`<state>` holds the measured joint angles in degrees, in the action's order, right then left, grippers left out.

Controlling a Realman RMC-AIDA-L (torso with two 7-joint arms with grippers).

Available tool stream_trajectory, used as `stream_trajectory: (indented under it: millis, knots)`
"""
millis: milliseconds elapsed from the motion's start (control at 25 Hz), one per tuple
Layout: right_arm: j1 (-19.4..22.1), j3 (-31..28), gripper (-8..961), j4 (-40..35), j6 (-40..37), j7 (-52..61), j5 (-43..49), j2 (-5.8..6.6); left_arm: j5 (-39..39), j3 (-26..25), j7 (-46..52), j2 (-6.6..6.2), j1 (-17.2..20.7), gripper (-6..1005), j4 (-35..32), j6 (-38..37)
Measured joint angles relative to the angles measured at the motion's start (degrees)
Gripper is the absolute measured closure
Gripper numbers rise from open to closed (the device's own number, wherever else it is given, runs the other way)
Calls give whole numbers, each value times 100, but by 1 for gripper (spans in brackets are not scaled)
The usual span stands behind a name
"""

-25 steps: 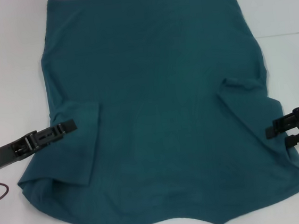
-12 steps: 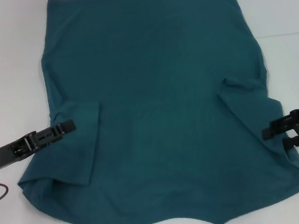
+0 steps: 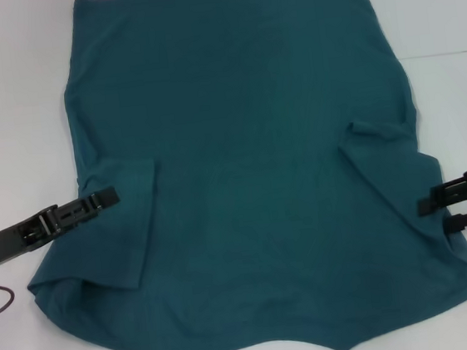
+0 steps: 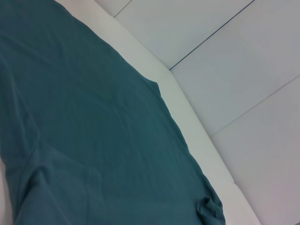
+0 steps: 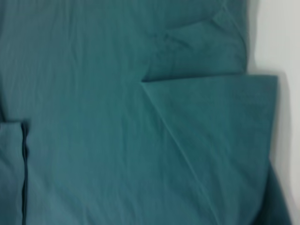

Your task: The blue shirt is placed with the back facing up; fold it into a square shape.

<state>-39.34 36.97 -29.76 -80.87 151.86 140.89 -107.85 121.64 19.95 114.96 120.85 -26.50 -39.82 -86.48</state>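
On the table lies the blue shirt, sleeves folded inward.

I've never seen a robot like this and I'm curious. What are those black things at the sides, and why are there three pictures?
Those black things are the robot's two grippers, its hands. The big picture comes from a camera on its head, looking down at a white table. A blue shirt lies there, both sleeves folded in. The left gripper hovers over the left sleeve. The right gripper sits at the shirt's right edge with its fingers apart, holding nothing. The other two pictures come from cameras on the wrists and show the shirt up close.
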Motion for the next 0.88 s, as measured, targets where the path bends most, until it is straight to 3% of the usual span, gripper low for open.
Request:
stream_trajectory:
  millis: [480,680,880]
  knots:
    - [-157,18,263,56,280,-159,-17,-216,0,-7,-10,0,14,206,1,40]
    - [-172,92,264,-286,-342,-1209,-395,-404,0,-10,-10,0,14,206,1,58]
    - [-296,807,264,-527,-813,-1607,-222,-475,-1,-18,-7,-5,31,207,1,71]
